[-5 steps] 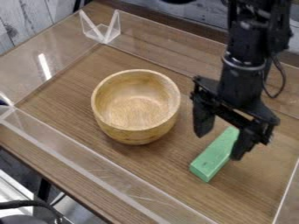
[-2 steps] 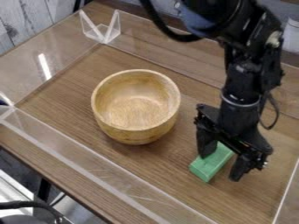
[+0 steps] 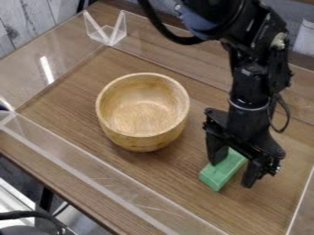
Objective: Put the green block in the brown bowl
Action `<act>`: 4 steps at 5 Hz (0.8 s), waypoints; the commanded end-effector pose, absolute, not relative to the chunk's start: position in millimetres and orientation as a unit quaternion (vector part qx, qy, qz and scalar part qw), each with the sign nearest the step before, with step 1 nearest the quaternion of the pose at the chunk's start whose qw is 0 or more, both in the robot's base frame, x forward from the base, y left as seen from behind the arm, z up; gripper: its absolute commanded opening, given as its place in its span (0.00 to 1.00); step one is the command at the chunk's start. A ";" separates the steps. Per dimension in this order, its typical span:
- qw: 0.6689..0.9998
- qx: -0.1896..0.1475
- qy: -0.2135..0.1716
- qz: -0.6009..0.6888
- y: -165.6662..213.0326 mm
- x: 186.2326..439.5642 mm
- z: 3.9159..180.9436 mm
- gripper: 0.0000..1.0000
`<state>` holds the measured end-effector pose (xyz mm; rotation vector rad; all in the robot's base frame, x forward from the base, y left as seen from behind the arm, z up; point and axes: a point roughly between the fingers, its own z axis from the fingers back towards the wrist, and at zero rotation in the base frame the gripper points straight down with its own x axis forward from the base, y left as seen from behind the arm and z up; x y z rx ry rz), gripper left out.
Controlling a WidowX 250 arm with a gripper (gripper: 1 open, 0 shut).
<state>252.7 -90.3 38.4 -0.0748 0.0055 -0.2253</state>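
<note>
The green block lies flat on the wooden table, to the right of the brown bowl. My black gripper points straight down over the block's far end, open, with one finger on each side of it. The fingers hide the block's upper part, so only its near end shows. Whether the pads touch the block I cannot tell. The bowl is upright and holds nothing.
Low clear acrylic walls ring the wooden table top. A clear folded plastic piece stands at the back left. The block lies closer to the bowl than to the right wall.
The gripper has come down over the green block, from hovering above it to straddling its far end. Its jaws stayed open. The block and bowl have not moved.
</note>
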 end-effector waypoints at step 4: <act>0.994 -0.047 -0.021 -0.098 -80.9 256.6 47.1 1.00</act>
